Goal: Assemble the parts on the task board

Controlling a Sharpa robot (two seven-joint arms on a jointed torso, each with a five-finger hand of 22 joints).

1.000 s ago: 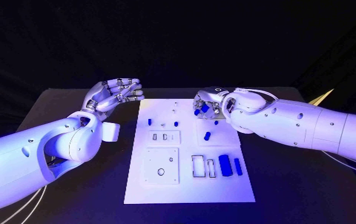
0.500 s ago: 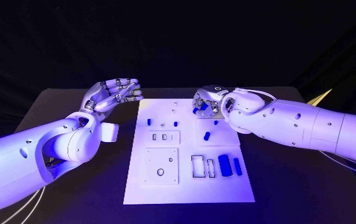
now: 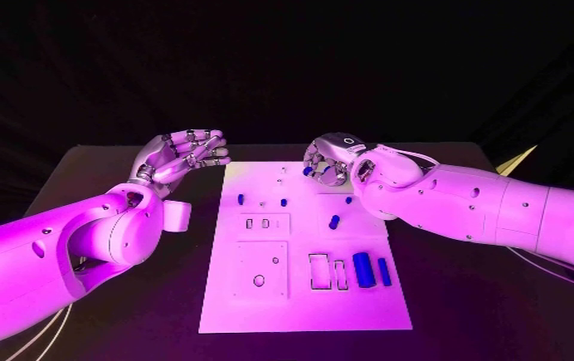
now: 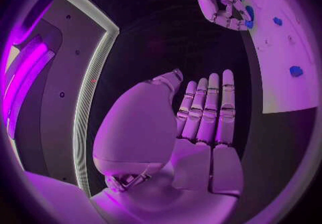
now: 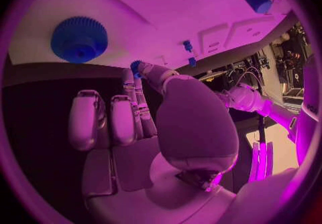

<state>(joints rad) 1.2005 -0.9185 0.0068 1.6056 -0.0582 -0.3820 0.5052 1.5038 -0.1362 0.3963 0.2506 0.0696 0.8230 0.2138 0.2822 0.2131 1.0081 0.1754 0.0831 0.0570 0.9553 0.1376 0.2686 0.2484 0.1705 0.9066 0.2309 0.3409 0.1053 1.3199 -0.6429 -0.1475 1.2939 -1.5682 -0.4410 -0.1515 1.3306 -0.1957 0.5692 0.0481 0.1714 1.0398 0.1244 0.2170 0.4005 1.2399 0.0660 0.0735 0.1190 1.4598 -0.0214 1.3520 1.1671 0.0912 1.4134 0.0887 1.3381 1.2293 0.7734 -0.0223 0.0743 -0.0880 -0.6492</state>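
I read this as the carry step: my right hand (image 3: pixel 330 162) hovers over the far edge of the board (image 3: pixel 305 311), its fingers (image 5: pixel 143 68) pinched on a small blue part (image 5: pixel 136 65) at the tips. The next move, as I judge it, calls for lining that part up with its seat on the board and lowering it straight, and I can't tell from here which hole it belongs to. My left hand (image 3: pixel 182 153) hangs above the worktop (image 3: pixel 108 170) just off the board's far left corner, palm sideways, fingers lightly curled and apart, holding nothing. The held part looks short and ridged, mostly hidden by the fingertips. A blue gear (image 5: pixel 79 39) sits on the board near the right hand. Other blue parts lie further in: small pegs (image 3: pixel 240 199) on the left half, and two bars (image 3: pixel 362 269) side by side near the right edge.
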